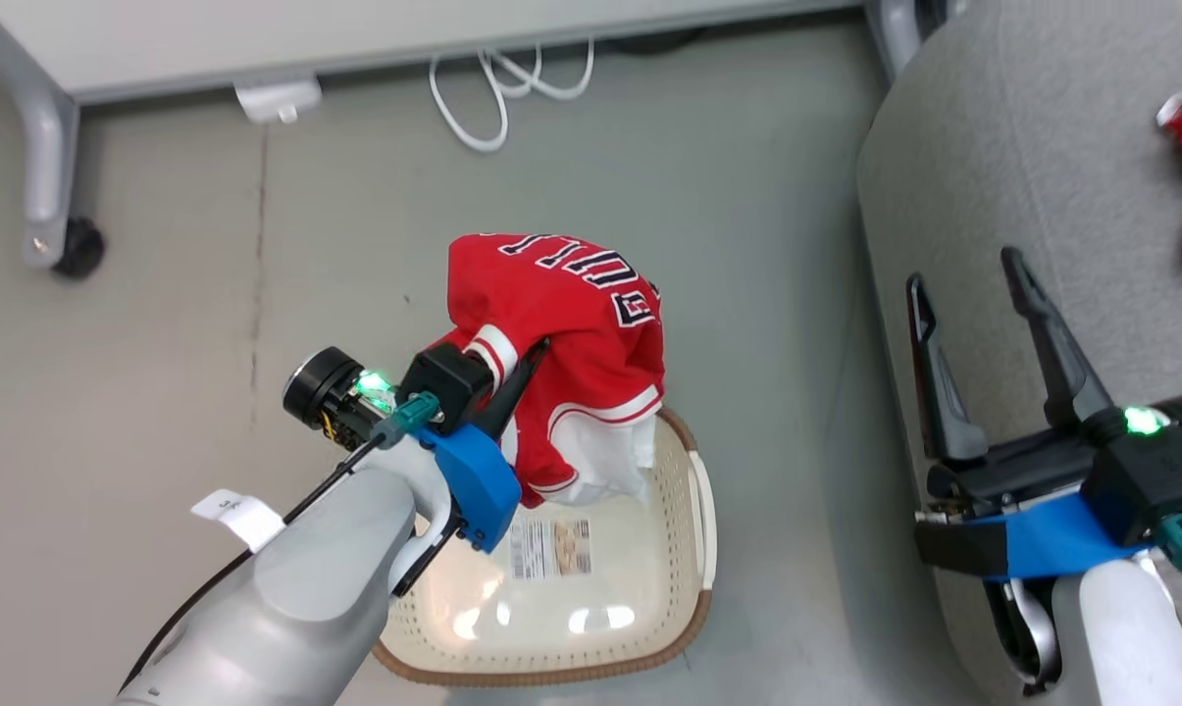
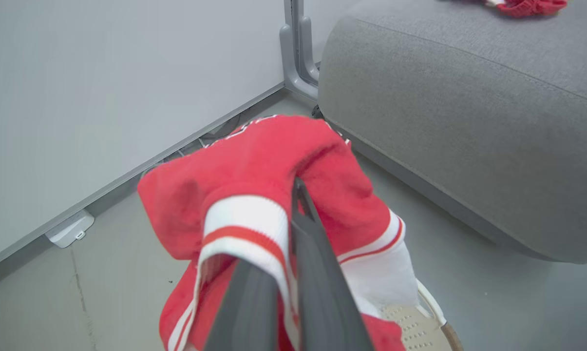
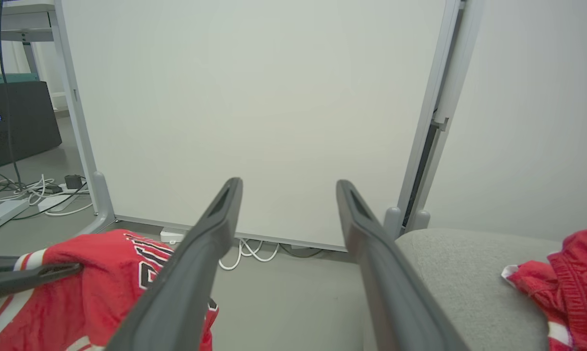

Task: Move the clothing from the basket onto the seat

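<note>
Head view: left claw (image 1: pixel 530 361) clamped on red jersey (image 1: pixel 571 314), hanging over basket (image 1: pixel 700 510); right claw (image 1: pixel 963 273) spread wide, empty, above seat (image 1: pixel 1022 147). Left wrist view: fingers (image 2: pixel 317 273) pinch striped hem (image 2: pixel 244 229). Right wrist view: second red garment (image 3: pixel 566 278) lies on seat

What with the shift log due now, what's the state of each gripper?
Left gripper: shut on the red jersey.
Right gripper: open, fingers spread, holding nothing.
</note>
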`<state>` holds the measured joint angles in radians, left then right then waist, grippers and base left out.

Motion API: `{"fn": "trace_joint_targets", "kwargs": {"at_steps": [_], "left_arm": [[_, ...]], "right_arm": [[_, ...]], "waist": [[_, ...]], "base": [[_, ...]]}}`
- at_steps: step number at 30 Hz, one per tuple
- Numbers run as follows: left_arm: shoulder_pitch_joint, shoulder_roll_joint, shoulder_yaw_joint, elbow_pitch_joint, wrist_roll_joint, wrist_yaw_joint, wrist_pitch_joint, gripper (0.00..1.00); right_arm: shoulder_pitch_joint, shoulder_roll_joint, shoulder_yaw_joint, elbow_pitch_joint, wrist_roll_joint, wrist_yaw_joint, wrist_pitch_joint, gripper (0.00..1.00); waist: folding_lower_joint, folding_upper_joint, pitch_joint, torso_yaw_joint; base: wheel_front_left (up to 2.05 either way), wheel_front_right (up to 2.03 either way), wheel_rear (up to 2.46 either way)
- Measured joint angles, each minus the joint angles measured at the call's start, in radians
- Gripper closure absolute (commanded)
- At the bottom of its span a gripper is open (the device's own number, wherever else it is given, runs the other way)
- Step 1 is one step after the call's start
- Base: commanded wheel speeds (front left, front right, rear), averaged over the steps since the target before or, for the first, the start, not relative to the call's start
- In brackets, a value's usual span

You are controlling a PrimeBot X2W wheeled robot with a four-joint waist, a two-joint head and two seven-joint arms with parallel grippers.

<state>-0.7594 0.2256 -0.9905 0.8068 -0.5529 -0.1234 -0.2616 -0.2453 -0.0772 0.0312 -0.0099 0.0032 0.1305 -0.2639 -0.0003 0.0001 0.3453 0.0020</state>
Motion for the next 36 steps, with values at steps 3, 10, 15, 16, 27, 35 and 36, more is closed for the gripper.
{"fn": "trace_joint_targets", "kwargs": {"at_steps": [3, 10, 15, 16, 27, 35, 36], "left_arm": [[0.023, -0.003, 0.079, -0.044, 0.007, 0.002, 0.0, 1.0], [0.042, -0.004, 0.21, -0.136, 0.064, 0.008, 0.0, 1.0], [0.044, -0.005, 0.266, -0.203, 0.105, 0.008, 0.0, 1.0], [0.045, -0.004, 0.27, -0.214, 0.116, 0.008, 0.0, 1.0], [0.064, 0.006, 0.314, -0.351, 0.166, 0.016, 0.0, 1.0], [0.077, 0.011, 0.298, -0.417, 0.177, 0.026, 0.005, 1.0], [0.078, 0.009, 0.297, -0.427, 0.175, 0.026, 0.005, 1.0]], "right_arm": [[0.029, 0.0, -0.002, 0.012, 0.01, 0.0, 0.0, 0.0], [0.066, 0.002, 0.009, 0.03, 0.027, 0.0, 0.0, 0.0], [0.089, 0.007, 0.016, 0.039, 0.036, 0.0, 0.0, 0.0], [0.092, 0.008, 0.016, 0.041, 0.038, 0.0, 0.0, 0.0], [0.133, 0.018, 0.013, 0.045, 0.055, 0.0, 0.0, 0.0], [0.138, 0.022, 0.014, 0.048, 0.061, 0.0, 0.0, 0.0], [0.138, 0.023, 0.015, 0.049, 0.061, 0.0, 0.0, 0.0]], "waist": [[0.0, 0.0, -0.054, 0.003], [0.0, 0.0, -0.153, 0.018], [0.0001, 0.0, -0.207, 0.029], [0.0001, 0.0, -0.215, 0.031], [0.0001, 0.0, -0.265, 0.043], [0.0002, 0.0, -0.27, 0.045], [0.0003, 0.0, -0.271, 0.046]], "base": [[0.0, 0.0, 0.0], [0.0, 0.0, 0.0], [0.0, 0.0, 0.0], [0.0, 0.0, 0.0], [0.0, 0.0, 0.0], [0.0, 0.0, 0.0], [0.0, 0.0, 0.0]]}}
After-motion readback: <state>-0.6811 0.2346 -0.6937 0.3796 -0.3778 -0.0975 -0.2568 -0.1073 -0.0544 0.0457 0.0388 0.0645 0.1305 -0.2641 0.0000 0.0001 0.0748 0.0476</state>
